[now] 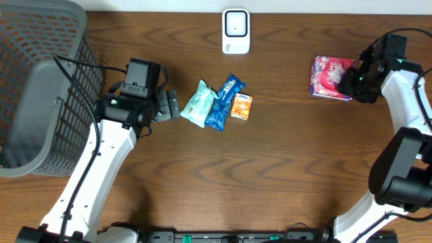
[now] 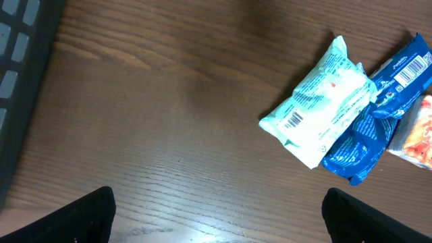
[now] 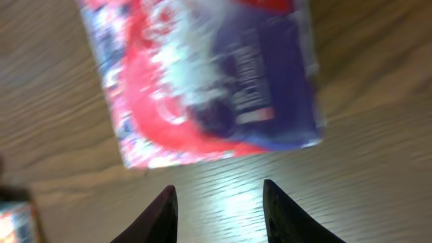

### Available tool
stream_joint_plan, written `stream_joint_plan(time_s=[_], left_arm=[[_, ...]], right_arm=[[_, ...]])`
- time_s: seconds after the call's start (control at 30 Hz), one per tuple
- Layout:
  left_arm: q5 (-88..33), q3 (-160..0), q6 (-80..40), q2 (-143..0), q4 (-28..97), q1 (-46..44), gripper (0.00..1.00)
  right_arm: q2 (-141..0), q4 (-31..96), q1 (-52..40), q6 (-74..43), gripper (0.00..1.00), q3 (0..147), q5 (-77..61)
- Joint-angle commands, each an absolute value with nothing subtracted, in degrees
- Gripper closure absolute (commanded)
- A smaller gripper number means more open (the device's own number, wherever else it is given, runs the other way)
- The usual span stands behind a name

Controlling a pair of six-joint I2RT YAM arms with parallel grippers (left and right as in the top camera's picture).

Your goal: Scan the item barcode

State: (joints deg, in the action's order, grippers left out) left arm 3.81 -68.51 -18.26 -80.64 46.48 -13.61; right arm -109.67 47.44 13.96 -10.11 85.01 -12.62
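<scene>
Hovering over the table [image 1: 290, 162], our right gripper [image 3: 219, 192] is standing partly open, gripping nothing; the red-and-purple packet [image 3: 202, 74] is lying just beyond its fingertips [image 3: 165, 209]. Our left gripper [image 2: 217, 206] is gaping wide, empty, the white packet [image 2: 320, 111] ahead-right.

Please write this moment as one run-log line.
left gripper: open, empty, facing teal packet | right gripper: open, empty, at red-purple packet | barcode scanner: no item at it
</scene>
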Motion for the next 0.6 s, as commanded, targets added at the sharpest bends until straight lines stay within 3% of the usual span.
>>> stream_joint_plan(time_s=[0.0,0.07,0.2,0.57], left_arm=[[4.6,-68.9,-19.2,-80.9,46.7,-13.5,0.02],[4.6,-68.9,-19.2,-80.9,46.7,-13.5,0.02],[4.6,-68.9,-19.2,-80.9,46.7,-13.5,0.02],[4.6,-68.9,-19.2,-80.9,46.7,-13.5,0.02]], right_arm=[[-109.7,47.6,11.9,-5.4,0.62,86.0,-24.8],[-109.7,47.6,10.3,-3.9,0.55,86.0,-27.0],[-109.7,47.5,7.6,-4.0,0.5,86.0,-21.6],[-109.8,46.6,0.4,-4.2,0.49,85.3,-6.7]])
